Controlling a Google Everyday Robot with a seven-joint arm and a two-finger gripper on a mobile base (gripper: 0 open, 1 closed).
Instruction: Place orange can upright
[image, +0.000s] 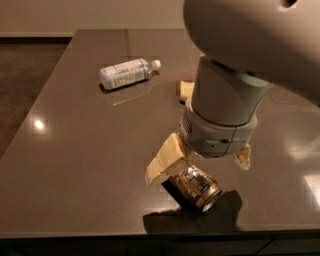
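The orange can (196, 187) lies on its side on the dark table (80, 150) near the front edge, its silver end pointing to the lower right. My gripper (197, 166) hangs directly above it, open. One cream finger (162, 162) is at the can's left and the other (243, 158) at its right. The can's upper part is partly hidden behind the left finger. The fingers straddle the can without closing on it.
A clear plastic bottle with a white cap (126, 73) lies on its side at the back left. A pale yellow sponge-like block (185, 90) sits behind my arm, partly hidden. The table's front edge (150, 234) runs just below the can.
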